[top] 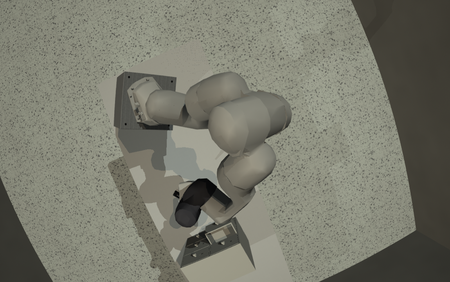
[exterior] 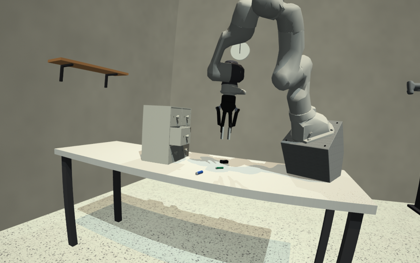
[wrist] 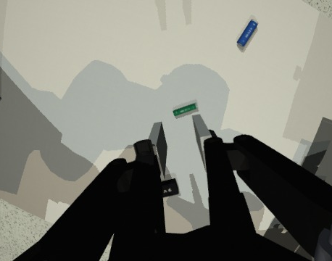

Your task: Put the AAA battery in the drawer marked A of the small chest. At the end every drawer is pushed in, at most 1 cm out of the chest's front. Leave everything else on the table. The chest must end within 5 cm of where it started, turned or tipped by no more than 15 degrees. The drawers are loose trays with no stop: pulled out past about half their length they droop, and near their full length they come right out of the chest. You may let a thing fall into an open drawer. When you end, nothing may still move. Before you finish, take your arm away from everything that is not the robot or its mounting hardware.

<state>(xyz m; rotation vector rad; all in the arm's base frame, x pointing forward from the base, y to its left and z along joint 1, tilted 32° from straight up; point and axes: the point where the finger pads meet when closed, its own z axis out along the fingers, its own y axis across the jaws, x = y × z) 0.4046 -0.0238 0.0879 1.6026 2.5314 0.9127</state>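
Above the desk [exterior: 303, 193], the gripper [exterior: 225, 136] hangs over the green battery [exterior: 219, 167], its fingers slightly apart and holding nothing; one chest [exterior: 155, 134] drawer [exterior: 179, 134] stands out.

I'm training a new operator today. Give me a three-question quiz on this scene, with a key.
1. True or false: the tool holds a battery.
2. Which lies nearest under the tool in the wrist view? A) blue battery B) green battery C) black block
3. Fill in: one drawer of the chest stands ____.

Key
1. False. The narrowly parted fingers are bare, high above the table.
2. B. It lies just past the fingertips; the blue one lies farther off, and the block lies beside the left finger.
3. Pulled out. The others sit flush.
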